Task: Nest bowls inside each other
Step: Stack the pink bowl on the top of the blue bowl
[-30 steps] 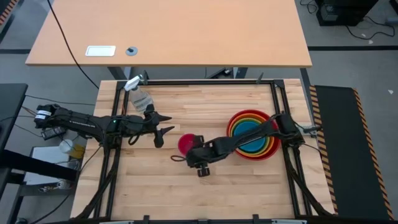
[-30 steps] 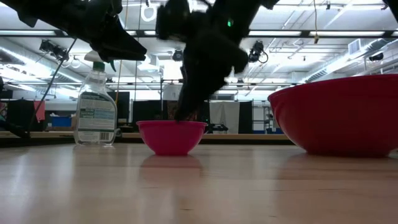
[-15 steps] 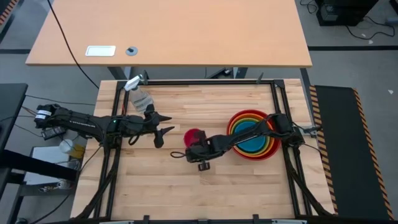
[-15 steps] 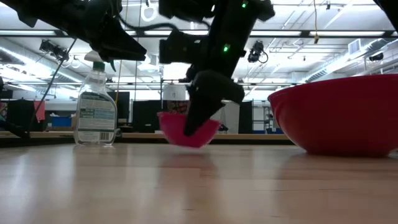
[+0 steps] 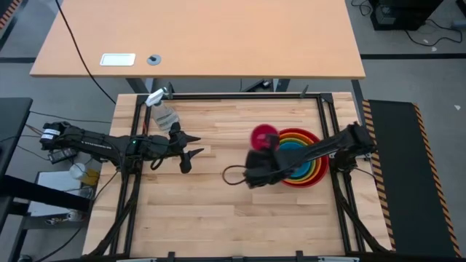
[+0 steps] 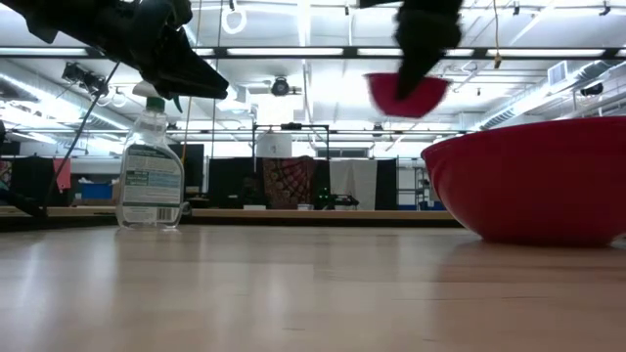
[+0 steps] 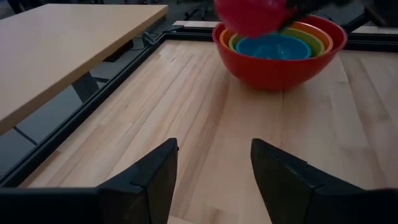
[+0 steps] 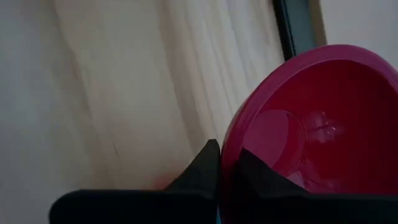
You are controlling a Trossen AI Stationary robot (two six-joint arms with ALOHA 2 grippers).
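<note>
The small magenta-pink bowl (image 5: 264, 136) hangs high above the table, just beyond the far left rim of the nested stack; it also shows in the low view (image 6: 406, 93). My right gripper (image 5: 263, 149) is shut on it. The stack (image 5: 297, 157) rests on its red bowl's base (image 7: 277, 71), with orange, green and blue bowls (image 7: 273, 46) inside. My left gripper (image 5: 191, 145) hovers open at the table's left, its fingers (image 7: 155, 180) holding nothing. My right gripper pinches the pink bowl's rim (image 8: 225, 163), one finger inside the bowl and one outside. The fingers slant down at it from the table's near side. The bowl is lifted clear of the table, its opening up and a little tilted.
A clear spray bottle (image 5: 164, 113) stands at the far left of the table, beside the left arm. A black frame (image 5: 320, 116) borders the table. Bare wood lies between the two arms and along the near edge.
My right gripper has taken hold of the pink bowl, which stood on the table's middle. It tipped the bowl, lifted it clear and carried it up and toward the right, to the stack. The wrist has rolled on the way.
</note>
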